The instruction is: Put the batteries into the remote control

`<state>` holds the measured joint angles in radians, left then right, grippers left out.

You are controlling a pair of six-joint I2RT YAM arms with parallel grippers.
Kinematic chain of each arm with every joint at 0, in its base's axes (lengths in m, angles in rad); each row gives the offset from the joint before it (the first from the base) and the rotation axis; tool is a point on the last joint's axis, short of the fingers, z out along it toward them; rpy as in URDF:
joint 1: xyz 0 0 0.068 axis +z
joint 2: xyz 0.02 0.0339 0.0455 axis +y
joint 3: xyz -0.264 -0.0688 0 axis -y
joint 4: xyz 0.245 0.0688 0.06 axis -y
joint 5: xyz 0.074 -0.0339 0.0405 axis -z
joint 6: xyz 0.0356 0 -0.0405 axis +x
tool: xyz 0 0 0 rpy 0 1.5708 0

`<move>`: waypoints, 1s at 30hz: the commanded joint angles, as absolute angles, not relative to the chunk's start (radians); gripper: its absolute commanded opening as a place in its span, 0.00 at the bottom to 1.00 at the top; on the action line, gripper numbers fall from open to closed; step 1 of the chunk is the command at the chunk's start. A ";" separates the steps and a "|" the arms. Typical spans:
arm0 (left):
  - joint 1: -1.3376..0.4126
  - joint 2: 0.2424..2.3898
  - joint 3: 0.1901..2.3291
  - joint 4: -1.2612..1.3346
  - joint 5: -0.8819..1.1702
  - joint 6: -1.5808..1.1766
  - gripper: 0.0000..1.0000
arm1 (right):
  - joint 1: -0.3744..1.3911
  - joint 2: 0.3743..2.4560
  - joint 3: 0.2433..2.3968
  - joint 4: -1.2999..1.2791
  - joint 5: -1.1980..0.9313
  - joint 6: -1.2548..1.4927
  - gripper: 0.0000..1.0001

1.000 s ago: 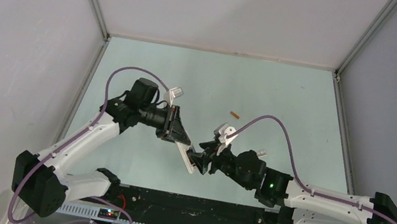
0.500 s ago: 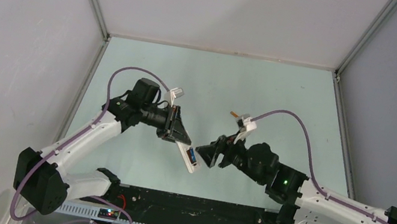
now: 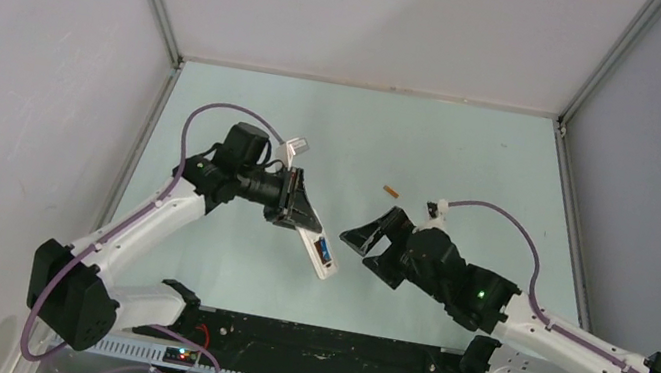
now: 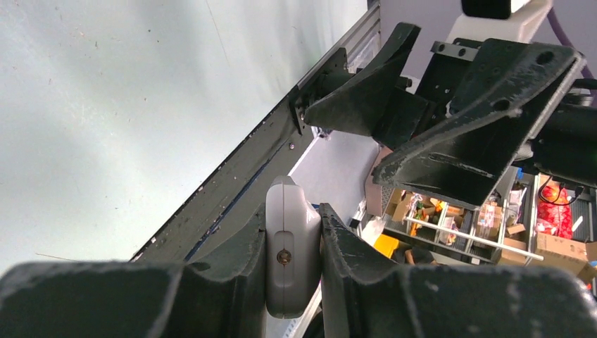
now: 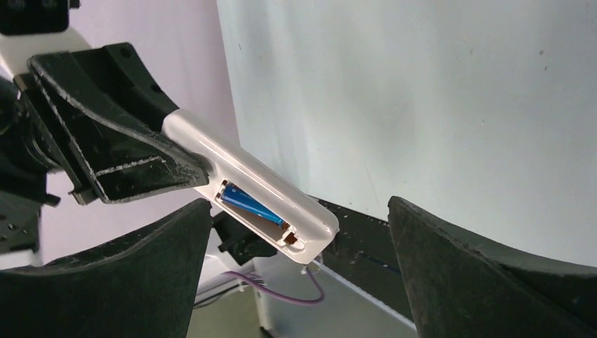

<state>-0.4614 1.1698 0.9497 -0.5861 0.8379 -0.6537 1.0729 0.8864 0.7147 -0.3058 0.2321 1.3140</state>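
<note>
My left gripper (image 3: 300, 223) is shut on the white remote control (image 3: 320, 252) and holds it tilted above the table, its open battery bay facing my right arm. The blue battery (image 5: 250, 205) lies in the bay; it also shows in the top view (image 3: 325, 250). The slot beside it is empty. The remote shows edge-on between my left fingers (image 4: 293, 246). The orange battery (image 3: 391, 193) lies on the table behind the grippers. My right gripper (image 3: 376, 246) is open and empty, a short way right of the remote.
The pale green table (image 3: 473, 160) is bounded by grey walls at the back and sides. A black rail (image 3: 330, 344) runs along the near edge by the arm bases.
My right gripper has drawn back to the right from the remote and opened, leaving the blue battery in the bay. My left gripper has held the remote nearly still.
</note>
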 commanded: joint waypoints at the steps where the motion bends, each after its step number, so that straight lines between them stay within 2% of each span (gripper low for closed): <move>1: -0.456 1.170 1.001 -0.572 0.832 -0.644 0.00 | 1.096 0.895 0.761 -0.335 0.286 1.541 1.00; 12: -0.456 1.173 1.004 -0.568 0.825 -0.643 0.00 | 1.109 0.971 0.774 -0.275 0.258 1.717 0.99; 27: -0.456 1.193 1.023 -0.556 0.826 -0.647 0.00 | 1.143 1.034 0.782 -0.159 0.243 1.676 1.00; 30: -0.456 1.193 1.026 -0.555 0.826 -0.650 0.00 | 1.144 1.028 0.782 -0.149 0.254 1.659 0.97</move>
